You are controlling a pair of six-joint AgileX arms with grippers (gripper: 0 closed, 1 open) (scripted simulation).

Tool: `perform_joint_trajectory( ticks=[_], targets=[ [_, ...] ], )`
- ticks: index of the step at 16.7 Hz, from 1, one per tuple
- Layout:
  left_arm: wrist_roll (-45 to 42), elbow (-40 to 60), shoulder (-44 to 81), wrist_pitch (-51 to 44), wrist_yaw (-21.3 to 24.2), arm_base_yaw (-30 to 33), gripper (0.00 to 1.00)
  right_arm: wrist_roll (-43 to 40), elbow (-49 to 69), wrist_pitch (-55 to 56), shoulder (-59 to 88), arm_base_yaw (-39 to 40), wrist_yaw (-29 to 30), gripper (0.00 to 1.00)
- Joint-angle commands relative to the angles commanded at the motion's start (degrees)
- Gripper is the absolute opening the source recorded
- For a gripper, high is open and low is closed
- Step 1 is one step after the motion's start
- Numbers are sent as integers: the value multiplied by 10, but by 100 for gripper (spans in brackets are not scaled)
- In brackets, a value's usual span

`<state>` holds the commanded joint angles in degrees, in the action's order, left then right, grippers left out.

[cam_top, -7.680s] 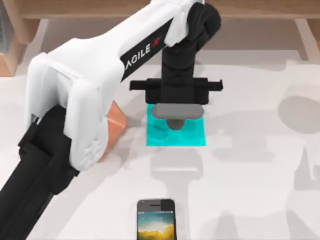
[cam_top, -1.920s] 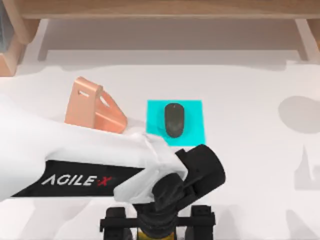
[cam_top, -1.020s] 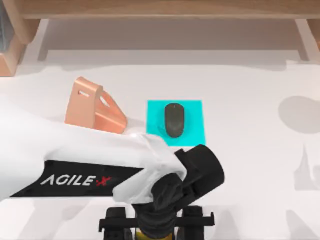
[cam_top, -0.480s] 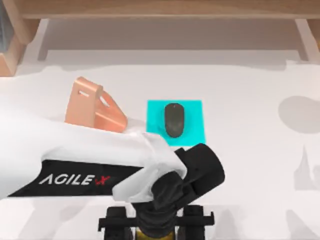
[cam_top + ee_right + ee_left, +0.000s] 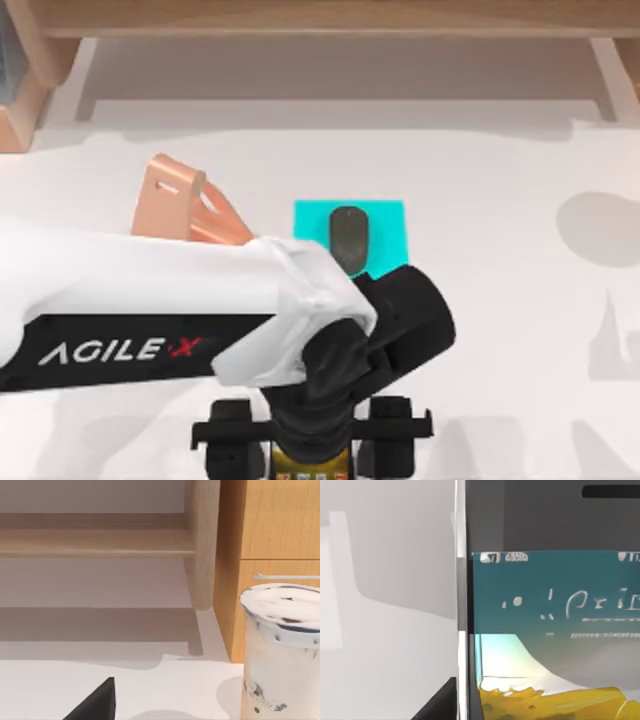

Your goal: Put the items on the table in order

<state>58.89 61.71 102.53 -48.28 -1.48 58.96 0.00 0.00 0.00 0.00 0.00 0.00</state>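
Smartphone (image 5: 550, 630) is right at your left gripper (image 5: 312, 455) — near the cyan pad (image 5: 385, 235), long axis toward it — finger state cannot be told.

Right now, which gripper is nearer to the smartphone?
Left. The left gripper is right at the smartphone, at the table's near edge. The right gripper is away, facing a wooden shelf and a cup.

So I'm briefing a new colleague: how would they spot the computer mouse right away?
Start at the broad white table and find the flat cyan square pad near its middle. The small dark grey oval computer mouse lies on that pad, right of the salmon-orange angled stand; it is the one dark, rounded thing there.
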Motion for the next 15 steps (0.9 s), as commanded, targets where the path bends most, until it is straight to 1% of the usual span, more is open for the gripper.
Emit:
perform_joint_trajectory(
  ticks=[2,4,7,9,11,15],
  targets=[
    [-2,-2,2,2,0,-1,0,0,0,0,0,0,0,100],
    [-19,-16,-17,21,6,-17,0,0,0,0,0,0,0,100],
    [-81,-66,-86,83,24,-58,0,0,0,0,0,0,0,100],
    [-147,-106,-143,136,43,-97,0,0,0,0,0,0,0,100],
    [-233,-141,-200,192,64,-148,0,0,0,0,0,0,0,100],
    [-431,-193,-299,308,118,-276,0,0,0,0,0,0,0,100]
  ],
)
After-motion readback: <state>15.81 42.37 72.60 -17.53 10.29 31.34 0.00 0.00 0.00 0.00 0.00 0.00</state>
